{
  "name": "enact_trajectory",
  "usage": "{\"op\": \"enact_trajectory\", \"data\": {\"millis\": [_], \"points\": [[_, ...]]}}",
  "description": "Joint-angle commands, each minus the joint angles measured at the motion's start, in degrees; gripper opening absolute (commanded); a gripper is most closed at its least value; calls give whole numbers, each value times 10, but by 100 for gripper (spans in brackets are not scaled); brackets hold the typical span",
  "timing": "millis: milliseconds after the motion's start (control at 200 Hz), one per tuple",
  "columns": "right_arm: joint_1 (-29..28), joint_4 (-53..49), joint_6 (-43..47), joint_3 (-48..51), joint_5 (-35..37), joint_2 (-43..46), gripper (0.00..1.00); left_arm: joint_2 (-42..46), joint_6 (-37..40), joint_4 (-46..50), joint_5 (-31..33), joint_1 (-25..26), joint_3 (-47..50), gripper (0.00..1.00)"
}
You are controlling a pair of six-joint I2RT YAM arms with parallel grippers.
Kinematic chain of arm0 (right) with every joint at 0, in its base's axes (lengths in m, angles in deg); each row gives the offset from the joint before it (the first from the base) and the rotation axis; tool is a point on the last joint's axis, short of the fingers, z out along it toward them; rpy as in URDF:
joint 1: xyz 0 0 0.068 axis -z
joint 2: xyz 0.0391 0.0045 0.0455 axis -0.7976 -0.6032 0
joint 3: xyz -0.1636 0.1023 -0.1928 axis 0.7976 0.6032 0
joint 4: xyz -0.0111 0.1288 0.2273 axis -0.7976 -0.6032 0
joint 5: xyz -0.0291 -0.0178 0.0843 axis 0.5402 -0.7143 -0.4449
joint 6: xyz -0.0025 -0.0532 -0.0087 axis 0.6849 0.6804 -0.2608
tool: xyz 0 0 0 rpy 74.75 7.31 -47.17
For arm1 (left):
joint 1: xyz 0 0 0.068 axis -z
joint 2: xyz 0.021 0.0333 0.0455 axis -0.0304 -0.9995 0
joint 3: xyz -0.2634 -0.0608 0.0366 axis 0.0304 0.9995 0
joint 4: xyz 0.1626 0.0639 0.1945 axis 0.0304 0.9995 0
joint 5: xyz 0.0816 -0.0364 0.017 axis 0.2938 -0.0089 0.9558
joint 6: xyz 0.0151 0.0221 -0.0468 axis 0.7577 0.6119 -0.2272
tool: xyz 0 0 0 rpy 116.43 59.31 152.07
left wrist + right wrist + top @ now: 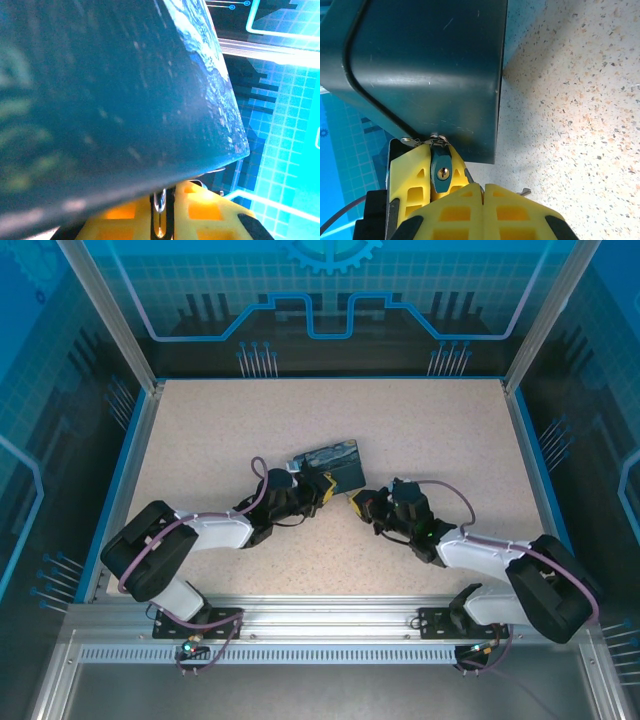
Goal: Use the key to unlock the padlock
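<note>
The speckled, grainy table [200, 440] carried a smooth, round-edged blue box [333, 460] near its middle, well clear of every edge. The left gripper [322, 484] clamped the teal padlock [441, 172], its brass keyhole facing out, against the box's near side. The right gripper [481, 200] was closed. The key [524, 191], a thin grey sliver, poked out beside it.

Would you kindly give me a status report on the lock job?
Left gripper shut on blue padlock at dark blue box. Right gripper shut, thin grey metal key tip beside finger. Keyhole unobstructed.
</note>
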Motion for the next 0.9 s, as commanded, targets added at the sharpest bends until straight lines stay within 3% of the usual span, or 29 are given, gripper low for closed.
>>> {"op": "enact_trajectory", "data": {"millis": [0, 895], "points": [[-8, 11, 11, -20, -1, -8, 0, 0, -9, -21, 9, 3, -13, 0], [-13, 26, 11, -47, -7, -36, 0, -5, -11, -25, 6, 4, -16, 0]]}}
